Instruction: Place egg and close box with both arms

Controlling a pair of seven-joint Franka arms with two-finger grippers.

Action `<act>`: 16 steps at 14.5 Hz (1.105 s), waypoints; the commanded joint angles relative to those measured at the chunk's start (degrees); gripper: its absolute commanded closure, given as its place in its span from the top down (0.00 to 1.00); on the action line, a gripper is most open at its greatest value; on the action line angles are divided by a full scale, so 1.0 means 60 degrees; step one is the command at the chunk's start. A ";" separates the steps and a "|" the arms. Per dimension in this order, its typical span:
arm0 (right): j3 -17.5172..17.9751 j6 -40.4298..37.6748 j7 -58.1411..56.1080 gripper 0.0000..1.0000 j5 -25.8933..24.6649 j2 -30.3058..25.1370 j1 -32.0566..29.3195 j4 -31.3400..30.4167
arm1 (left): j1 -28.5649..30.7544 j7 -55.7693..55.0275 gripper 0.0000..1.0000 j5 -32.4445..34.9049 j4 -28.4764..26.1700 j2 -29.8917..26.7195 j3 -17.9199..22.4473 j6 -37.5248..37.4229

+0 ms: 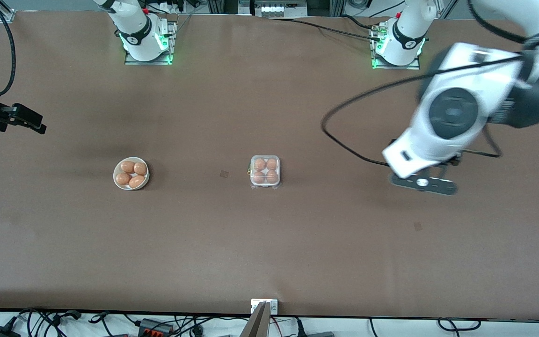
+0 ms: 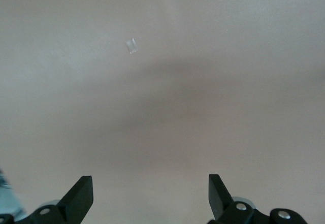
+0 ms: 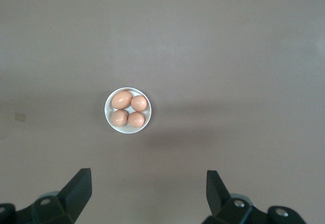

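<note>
Brown table (cables, perhaps, along edge).

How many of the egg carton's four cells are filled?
Full: the egg carton shows four eggs, one in each cell. Whether its clear lid is shut, cannot tell.

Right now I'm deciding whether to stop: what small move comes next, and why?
Probably none beyond parking: the small square clear-plastic box shows all four cells filled and its lid seemingly down, and the open left hand and open right hand are empty at their own ends of the table.
</note>
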 commanded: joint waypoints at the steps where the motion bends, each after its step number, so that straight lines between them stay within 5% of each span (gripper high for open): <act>1: 0.0042 0.0057 -0.0165 1.00 0.0030 0.0100 -0.0062 0.0145 | 0.1224 0.0160 1.00 -0.1545 0.0150 -0.0205 -0.0145 -0.0139; 6: 0.0042 0.0072 -0.0165 1.00 0.0016 0.0086 -0.0033 0.0159 | 0.2489 0.0160 1.00 -0.3204 -0.0009 -0.0878 0.0510 -0.0139; 11: 0.0042 0.0043 -0.0165 1.00 -0.0145 0.0071 -0.0018 0.0159 | 0.0851 0.0072 1.00 -0.4349 -0.0420 -0.1684 0.3029 -0.0139; 16: 0.0057 0.0071 -0.0165 1.00 -0.0145 0.0115 -0.0004 0.0145 | -0.0777 0.0218 1.00 -0.4217 -0.2949 -0.3396 0.4937 0.1672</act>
